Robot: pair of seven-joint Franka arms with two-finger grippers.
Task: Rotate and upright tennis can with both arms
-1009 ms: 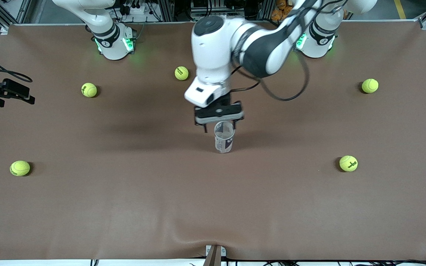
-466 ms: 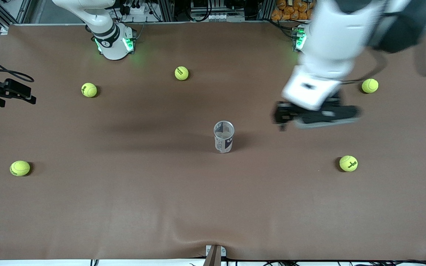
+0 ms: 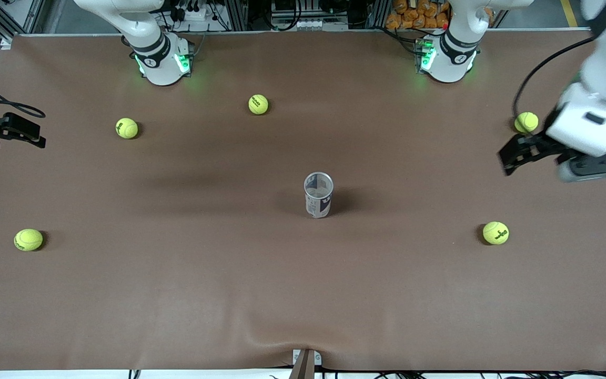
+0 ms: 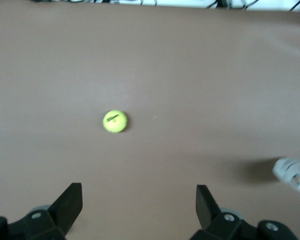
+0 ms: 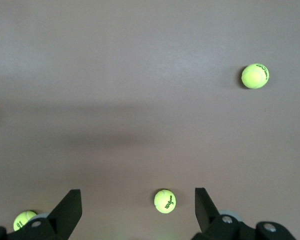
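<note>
The tennis can (image 3: 318,201) stands upright in the middle of the table, open metal rim up, with nothing touching it. Its edge also shows in the left wrist view (image 4: 295,176). My left gripper (image 3: 542,163) is open and empty, up in the air over the left arm's end of the table, well away from the can. In the left wrist view (image 4: 138,200) bare table lies between its fingers. My right gripper (image 3: 29,136) waits at the right arm's end of the table. In the right wrist view (image 5: 137,205) it is open and empty.
Several yellow-green tennis balls lie scattered on the brown table: one (image 3: 495,232) toward the left arm's end, one (image 3: 526,122) close to the left gripper, one (image 3: 258,104) near the bases, two (image 3: 127,128) (image 3: 28,239) toward the right arm's end.
My left gripper was at the can's rim a second ago; it has swung away toward the left arm's end of the table. The can stays upright. The right gripper has barely moved.
</note>
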